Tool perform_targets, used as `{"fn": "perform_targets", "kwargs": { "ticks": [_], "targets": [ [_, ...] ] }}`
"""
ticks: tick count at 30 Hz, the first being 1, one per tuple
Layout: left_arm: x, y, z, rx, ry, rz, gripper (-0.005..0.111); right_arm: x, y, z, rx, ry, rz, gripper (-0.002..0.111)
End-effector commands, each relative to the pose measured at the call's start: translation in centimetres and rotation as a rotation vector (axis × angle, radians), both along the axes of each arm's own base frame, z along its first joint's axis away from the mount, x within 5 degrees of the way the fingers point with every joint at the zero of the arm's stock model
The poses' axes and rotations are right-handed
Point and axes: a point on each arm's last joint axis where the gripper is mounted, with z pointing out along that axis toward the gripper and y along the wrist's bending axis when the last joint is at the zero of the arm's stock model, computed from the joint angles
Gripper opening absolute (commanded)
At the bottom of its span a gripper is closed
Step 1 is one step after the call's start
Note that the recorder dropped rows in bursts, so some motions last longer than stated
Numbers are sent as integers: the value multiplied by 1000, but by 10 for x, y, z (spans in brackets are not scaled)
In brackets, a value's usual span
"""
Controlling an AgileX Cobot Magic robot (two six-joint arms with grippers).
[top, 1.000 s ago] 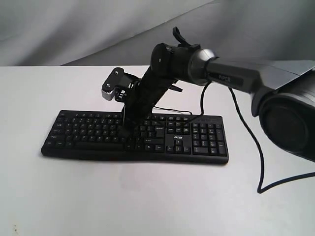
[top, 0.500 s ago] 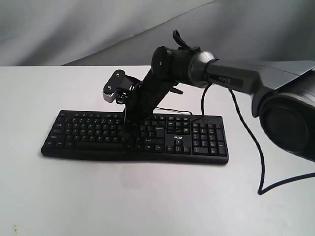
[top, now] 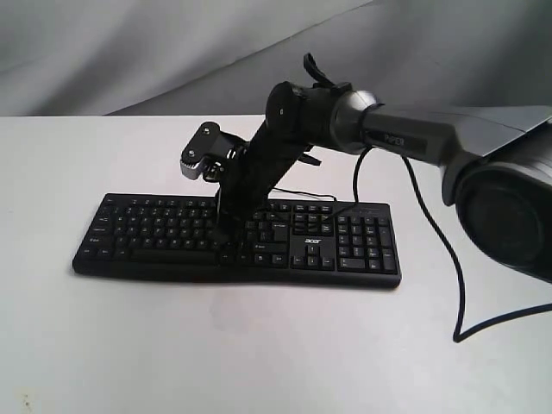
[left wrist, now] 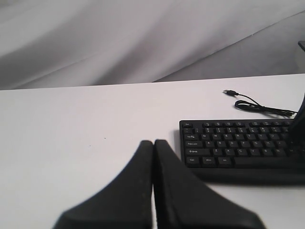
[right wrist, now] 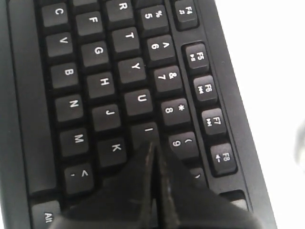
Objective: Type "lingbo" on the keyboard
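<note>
My right tool (right wrist: 152, 149), pressed together, sets its tip at the O key of the keyboard (right wrist: 95, 90), which lies directly beneath it. I judge this to be the last letter, with nothing left to type.

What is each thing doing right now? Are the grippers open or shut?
Keyboard: flat on the table, right way up.
Right gripper: shut, tip at the O key.
Left gripper: shut, off the keyboard, holding nothing.
Cable: plug end lying loose on the table.
</note>
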Motion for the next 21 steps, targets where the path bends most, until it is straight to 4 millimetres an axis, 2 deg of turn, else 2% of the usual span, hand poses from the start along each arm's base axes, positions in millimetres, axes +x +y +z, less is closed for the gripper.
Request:
{"fn": "perform_targets", "kwargs": {
  "ticks": [1, 6, 11, 14, 17, 21],
  "targets": [
    [0, 0, -1, -5, -6, 0, 1, 1, -5, 36, 42, -64, -12, 0],
    [0, 0, -1, -5, -6, 0, 1, -11, -13, 118, 127, -168, -39, 0],
    [0, 0, -1, -5, -6, 0, 1, -48, -35, 215, 212, -241, -36, 0],
    [0, 0, -1, -5, -6, 0, 1, -71, -54, 265, 239, -355, -39, 0],
    [0, 0, -1, -5, -6, 0, 1, -89, -75, 301, 241, -410, -144, 0],
    [0, 0, -1, -5, -6, 0, 1, -118, -99, 329, 236, -363, -261, 0]
  ]
}}
